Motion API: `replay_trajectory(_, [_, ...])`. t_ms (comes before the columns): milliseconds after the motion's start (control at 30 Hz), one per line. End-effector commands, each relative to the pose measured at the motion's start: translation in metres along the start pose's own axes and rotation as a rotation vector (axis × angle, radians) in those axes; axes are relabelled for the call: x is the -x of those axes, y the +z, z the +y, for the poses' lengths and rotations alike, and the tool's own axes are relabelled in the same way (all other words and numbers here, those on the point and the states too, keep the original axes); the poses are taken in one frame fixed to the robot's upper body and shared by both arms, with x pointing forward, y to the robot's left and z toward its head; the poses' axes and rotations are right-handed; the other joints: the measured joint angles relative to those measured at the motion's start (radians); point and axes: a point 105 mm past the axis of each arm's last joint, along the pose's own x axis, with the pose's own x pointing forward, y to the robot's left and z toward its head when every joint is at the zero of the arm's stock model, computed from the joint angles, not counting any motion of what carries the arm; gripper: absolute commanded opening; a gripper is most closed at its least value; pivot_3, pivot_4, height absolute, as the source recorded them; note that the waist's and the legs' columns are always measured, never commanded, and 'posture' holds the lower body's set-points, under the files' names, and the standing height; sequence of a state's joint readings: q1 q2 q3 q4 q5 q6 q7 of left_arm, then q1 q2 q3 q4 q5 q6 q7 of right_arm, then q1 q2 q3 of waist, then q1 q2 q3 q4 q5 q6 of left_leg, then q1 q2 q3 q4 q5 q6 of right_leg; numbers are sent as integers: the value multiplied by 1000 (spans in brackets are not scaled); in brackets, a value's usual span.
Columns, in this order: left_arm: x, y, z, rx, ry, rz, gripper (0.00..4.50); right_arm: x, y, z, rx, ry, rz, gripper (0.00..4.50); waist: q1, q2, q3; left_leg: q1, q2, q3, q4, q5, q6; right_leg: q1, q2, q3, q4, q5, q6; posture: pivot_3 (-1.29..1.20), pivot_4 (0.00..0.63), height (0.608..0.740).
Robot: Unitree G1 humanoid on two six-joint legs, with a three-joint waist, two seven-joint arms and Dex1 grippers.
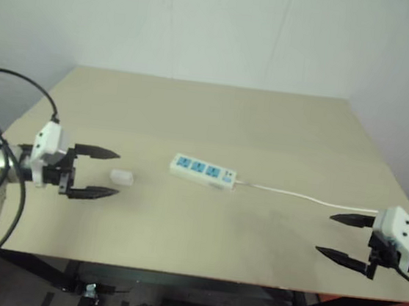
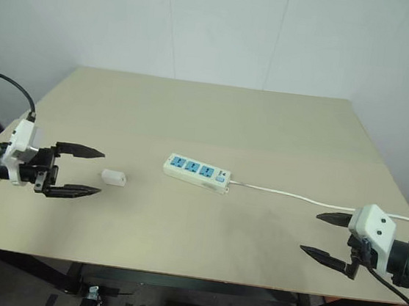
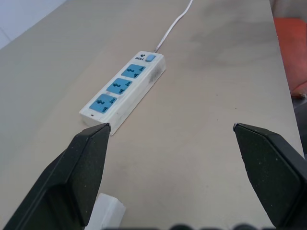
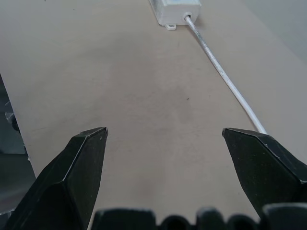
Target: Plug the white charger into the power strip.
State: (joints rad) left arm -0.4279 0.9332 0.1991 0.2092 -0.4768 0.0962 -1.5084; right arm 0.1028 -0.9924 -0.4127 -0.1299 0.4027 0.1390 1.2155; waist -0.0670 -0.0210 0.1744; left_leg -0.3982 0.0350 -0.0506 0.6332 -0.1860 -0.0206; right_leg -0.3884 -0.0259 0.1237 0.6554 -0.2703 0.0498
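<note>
Charger (image 2: 113,177) lies loose on the table (image 2: 216,117), unplugged, just ahead of the left gripper (image 2: 88,171), jaws spread wide and empty; power strip (image 2: 196,173) sits mid-table; right gripper (image 2: 321,235) gapes empty beside the cable (image 2: 288,194).

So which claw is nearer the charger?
Left. The left claw is open just beside the charger, not touching it. The right claw is open far across the table, beyond the strip.

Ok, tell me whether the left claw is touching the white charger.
Apart. The right eye view shows bare table between the open left claw and the white charger.
</note>
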Motion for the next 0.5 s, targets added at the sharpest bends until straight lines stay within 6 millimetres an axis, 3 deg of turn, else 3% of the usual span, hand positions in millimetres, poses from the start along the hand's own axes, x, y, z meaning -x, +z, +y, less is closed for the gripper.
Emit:
replay_trajectory(33, [1, 12, 1, -34, 1, -21, 4473, 7, 11, -5, 50, -37, -17, 4500, 0, 0, 0, 0, 0, 0, 0, 0, 0, 0, 0, 0, 0, 0, 0, 0, 150, 740])
replay_trajectory(500, [5, 9, -3, -19, -9, 6, 4473, 4, 8, -3, 53, -19, -10, 4500, -1, 0, 0, 0, 0, 0, 0, 0, 0, 0, 0, 0, 0, 0, 0, 0, 150, 740])
